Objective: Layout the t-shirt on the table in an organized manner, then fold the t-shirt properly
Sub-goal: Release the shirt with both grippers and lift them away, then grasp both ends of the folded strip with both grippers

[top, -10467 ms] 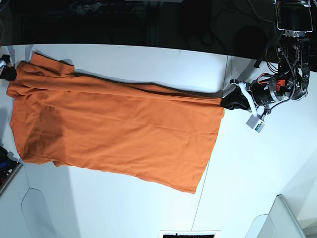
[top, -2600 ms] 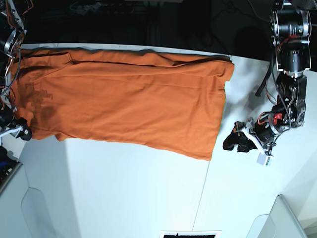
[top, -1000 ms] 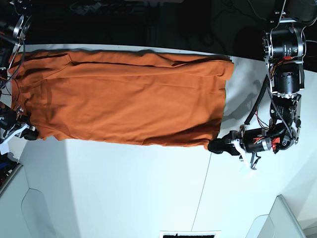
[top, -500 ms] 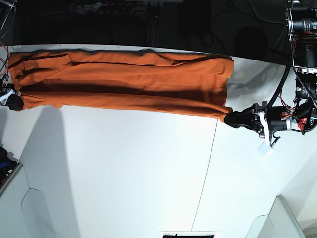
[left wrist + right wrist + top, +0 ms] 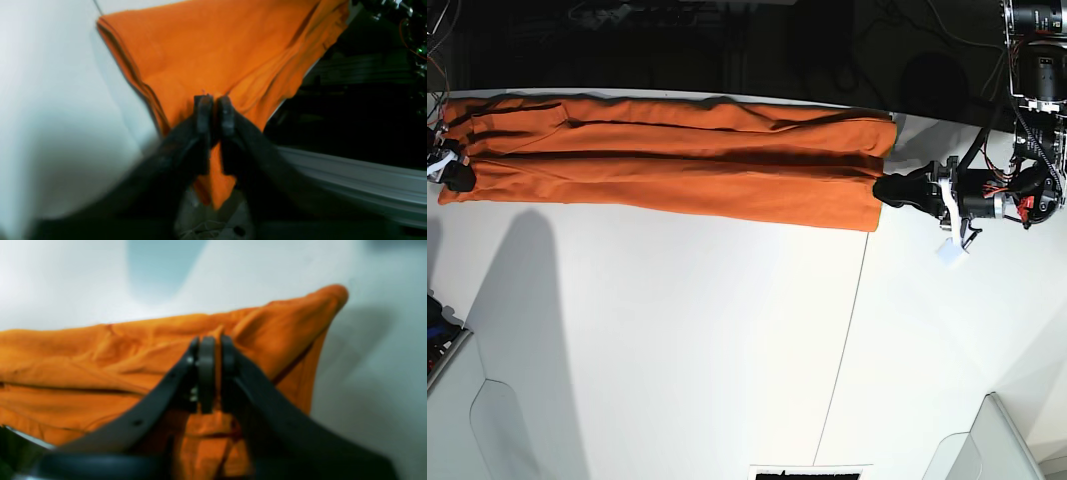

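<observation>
On the white surface (image 5: 727, 330), the long shirt (image 5: 677, 165) stretches between both arms, fingers (image 5: 204, 110) pinching each end.

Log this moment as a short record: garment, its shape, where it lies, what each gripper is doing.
garment: orange t-shirt
shape: folded lengthwise into a long narrow band, layered edges showing at the hem end
surface: white table, shirt lying along its far edge
left gripper: at the hem end, jaws nearly together with cloth pinched between them
right gripper: at the opposite end, jaws nearly together on a ridge of cloth
seam: dark table seam runs from below the hem end toward the near edge
</observation>
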Available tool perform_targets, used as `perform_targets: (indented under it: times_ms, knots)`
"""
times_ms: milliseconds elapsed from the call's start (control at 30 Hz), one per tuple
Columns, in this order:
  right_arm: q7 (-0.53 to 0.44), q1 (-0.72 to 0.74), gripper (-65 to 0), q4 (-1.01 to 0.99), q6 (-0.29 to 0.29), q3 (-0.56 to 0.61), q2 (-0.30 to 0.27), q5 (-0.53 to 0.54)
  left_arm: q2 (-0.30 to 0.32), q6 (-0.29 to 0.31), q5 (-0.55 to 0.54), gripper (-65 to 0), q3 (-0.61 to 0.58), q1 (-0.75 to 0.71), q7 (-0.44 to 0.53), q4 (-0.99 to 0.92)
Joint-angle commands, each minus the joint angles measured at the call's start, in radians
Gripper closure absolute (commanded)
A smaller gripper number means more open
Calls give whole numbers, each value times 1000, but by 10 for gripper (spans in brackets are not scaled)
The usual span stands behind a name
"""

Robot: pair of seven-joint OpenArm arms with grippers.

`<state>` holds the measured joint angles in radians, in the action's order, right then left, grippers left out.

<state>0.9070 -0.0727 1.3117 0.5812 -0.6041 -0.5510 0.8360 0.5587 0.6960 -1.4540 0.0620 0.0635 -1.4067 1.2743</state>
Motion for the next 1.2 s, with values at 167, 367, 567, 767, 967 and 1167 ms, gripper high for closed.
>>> perform_targets:
  times_ms: [167, 367, 567, 767, 967, 1167]
  knots:
    - [-20, 14, -247, 35, 10, -23, -28, 25, 7, 2, -27, -300, 7, 14, 10, 14]
    - [-16, 14, -247, 150, 6, -93, -27, 25, 7, 2, -30, -300, 37, 14, 10, 14]
    - [11, 14, -246, 256, 6, -102, -27, 17, 6, 2, -30, -300, 165, -5, 10, 14]
    - [11, 10, -246, 246, 7, -68, 15, 6, 6, 2, -30, -300, 206, -70, 10, 14]
    - [1, 8, -246, 119, 6, 20, 94, -47, 0, 2, -30, -391, 232, -133, 49, 14]
    - [-73, 9, -246, -26, 6, 48, 121, -51, -77, 2, -9, -426, 294, -140, 87, 14]
